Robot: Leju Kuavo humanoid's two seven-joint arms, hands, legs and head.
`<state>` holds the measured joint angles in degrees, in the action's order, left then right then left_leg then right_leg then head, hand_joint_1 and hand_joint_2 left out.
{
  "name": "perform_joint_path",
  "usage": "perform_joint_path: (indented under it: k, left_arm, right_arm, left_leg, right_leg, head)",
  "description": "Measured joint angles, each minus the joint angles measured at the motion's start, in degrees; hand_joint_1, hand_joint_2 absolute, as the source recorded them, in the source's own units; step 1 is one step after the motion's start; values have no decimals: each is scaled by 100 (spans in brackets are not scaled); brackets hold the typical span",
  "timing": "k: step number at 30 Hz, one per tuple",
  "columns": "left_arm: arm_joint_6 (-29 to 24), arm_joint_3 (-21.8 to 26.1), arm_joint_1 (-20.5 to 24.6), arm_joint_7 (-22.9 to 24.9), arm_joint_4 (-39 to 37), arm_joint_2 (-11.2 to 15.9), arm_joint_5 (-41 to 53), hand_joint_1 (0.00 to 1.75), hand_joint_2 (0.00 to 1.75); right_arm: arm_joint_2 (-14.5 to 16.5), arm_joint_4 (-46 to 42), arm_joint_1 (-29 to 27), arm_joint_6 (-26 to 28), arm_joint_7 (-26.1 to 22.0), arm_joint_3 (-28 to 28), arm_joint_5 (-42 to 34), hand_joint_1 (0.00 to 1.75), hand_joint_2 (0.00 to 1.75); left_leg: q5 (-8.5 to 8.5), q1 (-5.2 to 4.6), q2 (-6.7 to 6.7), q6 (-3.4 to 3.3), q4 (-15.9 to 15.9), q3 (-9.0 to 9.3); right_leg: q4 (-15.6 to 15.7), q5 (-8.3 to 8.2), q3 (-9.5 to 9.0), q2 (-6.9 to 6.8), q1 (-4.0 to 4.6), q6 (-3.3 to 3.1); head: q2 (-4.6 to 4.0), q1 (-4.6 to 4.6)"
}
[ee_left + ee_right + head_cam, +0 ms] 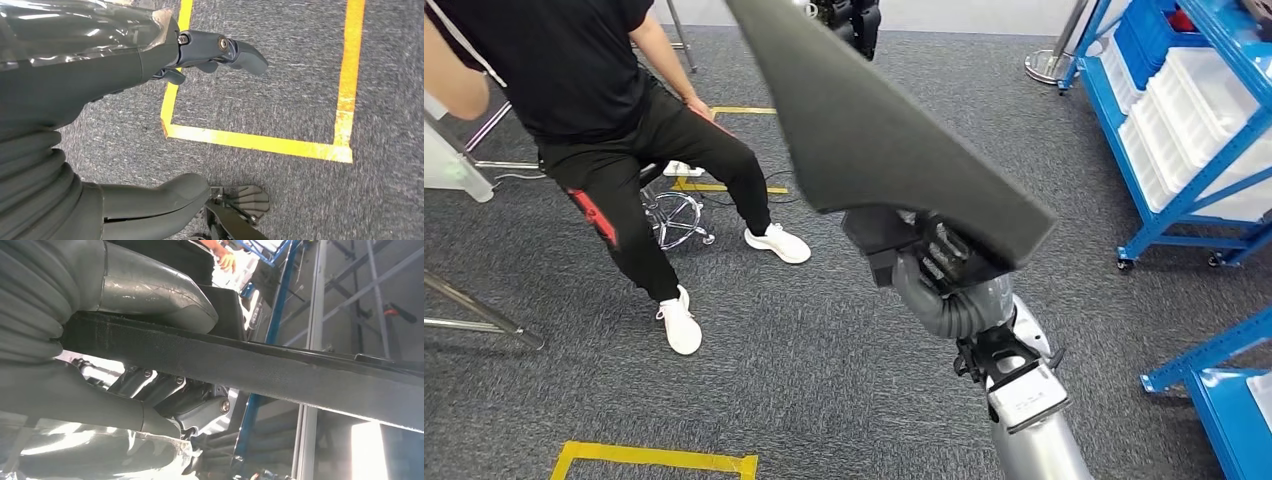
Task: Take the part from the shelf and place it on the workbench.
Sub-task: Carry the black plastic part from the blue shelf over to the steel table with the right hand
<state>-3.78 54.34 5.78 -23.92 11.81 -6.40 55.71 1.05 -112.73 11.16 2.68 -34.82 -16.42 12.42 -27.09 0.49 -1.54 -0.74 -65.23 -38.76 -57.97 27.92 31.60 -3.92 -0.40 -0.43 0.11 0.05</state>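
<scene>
The part (874, 110) is a long, flat, dark grey felt-like panel. It rises from my right hand (924, 250) toward the top of the head view. My right hand grips its lower end from beneath, raised in front of me over the carpet. In the right wrist view the panel (280, 367) runs as a dark bar across the picture, clamped between the thumb (150, 290) and the darker fingers (175, 395). My left hand (200, 55) hangs above the carpet floor with its fingers apart and nothing in it.
A person in black clothes (614, 130) sits on a stool (674, 210) at the left. Blue shelving with white bins (1184, 110) stands at the right, and another blue rack corner (1224, 390) is at lower right. Yellow tape lines (654, 460) mark the grey carpet.
</scene>
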Motion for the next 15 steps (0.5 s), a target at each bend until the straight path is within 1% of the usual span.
perform_joint_path:
  k: [1, 2, 3, 4, 5, 6, 7, 8, 9, 10, 11, 12, 13, 14, 15]
  left_arm:
    - [-2, 1, 16, 6, 1, 6, -7, 0, 175]
    - [-6, 1, 33, 10, 1, 10, -18, 0, 175]
    - [-14, 3, 46, 11, 2, 14, -31, 0, 175]
    - [-22, 5, 52, 12, 2, 20, -44, 0, 175]
    - [-28, 9, 52, 12, 2, 23, -54, 0, 175]
    - [-32, 13, 53, 12, 3, 26, -59, 0, 175]
    - [-33, 16, 58, 12, 3, 28, -61, 0, 175]
    - [-33, 22, 70, 12, 5, 28, -63, 0, 175]
    - [-33, 31, 85, 12, 6, 29, -65, 0, 175]
    - [-32, 42, 97, 12, 7, 31, -67, 0, 175]
    - [-31, 54, 104, 12, 8, 31, -68, 0, 175]
    - [-29, 64, 100, 12, 8, 31, -69, 0, 175]
    - [-26, 72, 92, 12, 8, 30, -69, 0, 175]
    - [-25, 79, 84, 12, 8, 28, -70, 0, 175]
    - [-26, 86, 77, 12, 8, 30, -70, 0, 175]
  right_arm:
    - [-13, 18, 20, -17, -11, 35, -26, 175, 175]
    - [-23, 39, 32, -28, -20, 60, -40, 175, 175]
    - [-31, 62, 38, -35, -27, 75, -46, 175, 175]
    - [-35, 85, 44, -37, -30, 87, -47, 175, 175]
    - [-36, 107, 48, -39, -32, 95, -47, 175, 175]
    - [-37, 127, 53, -39, -33, 104, -46, 175, 175]
    - [-39, 141, 58, -39, -37, 115, -48, 175, 175]
    - [-43, 151, 59, -39, -43, 127, -49, 175, 175]
    - [-49, 163, 56, -39, -47, 144, -51, 175, 175]
    - [-58, 176, 47, -39, -51, 160, -54, 175, 175]
    - [-70, 193, 33, -40, -52, 173, -56, 175, 175]
    - [-81, 214, 23, -42, -51, 182, -59, 175, 175]
    - [-89, 233, 15, -45, -51, 186, -62, 175, 175]
    - [-94, 249, 13, -50, -52, 187, -66, 175, 175]
    - [-97, 263, 13, -56, -54, 188, -69, 175, 175]
  left_leg:
    - [110, -22, -87, -29, 341, 182]
    - [158, -49, -149, -55, 557, 294]
    - [153, -77, -163, -75, 637, 325]
    - [160, -95, -100, -97, 644, 317]
    - [178, -85, -38, -125, 674, 332]
    - [198, -74, 19, -155, 713, 359]
    - [221, -56, 74, -189, 751, 391]
    - [240, -35, 130, -218, 783, 423]
    - [246, -36, 189, -233, 791, 431]
    - [249, -33, 258, -243, 789, 431]
    - [250, -32, 336, -245, 788, 430]
    - [249, -31, 412, -244, 784, 430]
    - [247, -26, 488, -240, 777, 432]
    - [242, -17, 563, -228, 766, 435]
    - [232, -7, 634, -205, 747, 430]
  right_leg:
    - [-1, 13, -6, -44, 18, 18]
    - [-1, 26, -10, -85, 34, 39]
    - [1, 36, -14, -126, 44, 64]
    - [7, 42, -21, -172, 49, 87]
    - [3, 57, -21, -194, 51, 116]
    - [-42, 91, -18, -134, 45, 141]
    - [-177, 165, 32, -21, 40, 149]
    - [-430, 283, 145, 124, 33, 144]
    - [-789, 426, 313, 263, 15, 123]
    - [-1186, 561, 525, 331, 4, 110]
    - [-1495, 638, 703, 358, -7, 120]
    - [-1630, 633, 802, 367, -22, 156]
    - [-1531, 536, 788, 371, -40, 213]
    - [-1216, 370, 663, 390, -69, 282]
    - [-796, 195, 484, 467, -110, 351]
  head:
    - [0, 3]
    - [0, 4]
    - [0, 8]
    - [0, 9]
    - [0, 9]
    - [-1, 14]
    - [-1, 13]
    - [-1, 24]
    - [-1, 32]
    - [0, 39]
    - [0, 49]
    - [-1, 49]
    - [-1, 49]
    - [-1, 49]
    - [-1, 51]
